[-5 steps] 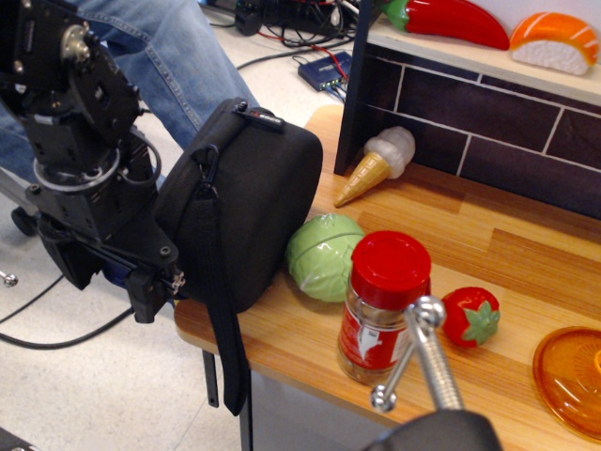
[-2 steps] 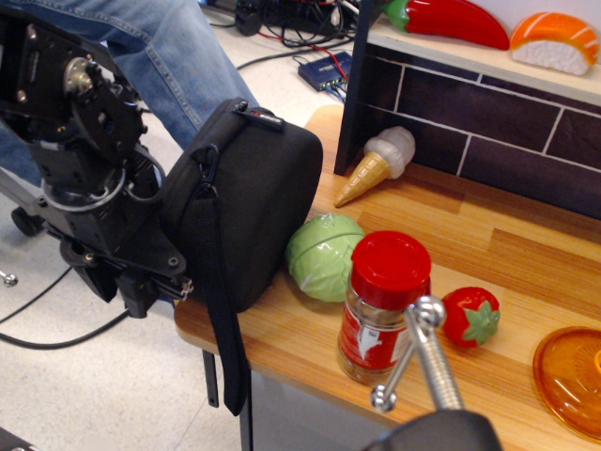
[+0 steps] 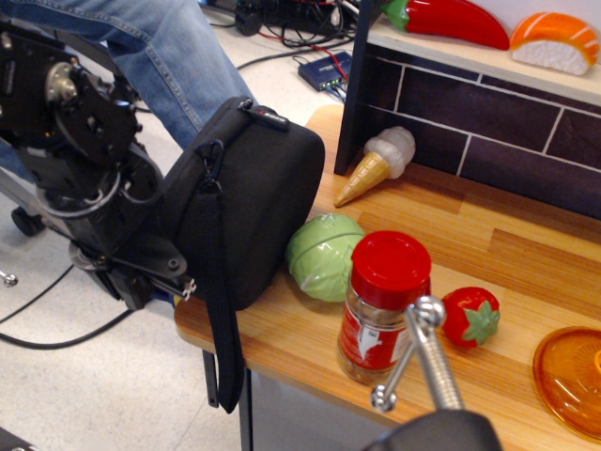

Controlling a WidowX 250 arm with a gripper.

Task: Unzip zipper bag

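At nine o'clock on bench (image 3: 488,254): zipper bag (image 3: 249,202) upright at the edge, strap (image 3: 222,310) hanging past it. Pressed against its nine o'clock side, fingers (image 3: 155,282); grip state cannot be told. At four o'clock, touching, green cabbage (image 3: 322,256); beyond, red-lidded jar (image 3: 383,305).

Round the red-lid jar (image 3: 383,307) (1): 1 zipper bag (image 3: 254,202), 1 green cabbage (image 3: 322,255), 1 tomato (image 3: 470,316), 1 ice-cream cone (image 3: 377,164), 1 orange plate (image 3: 569,378). Shelf above jar: 1 chili (image 3: 446,18), 1 sushi (image 3: 555,41).
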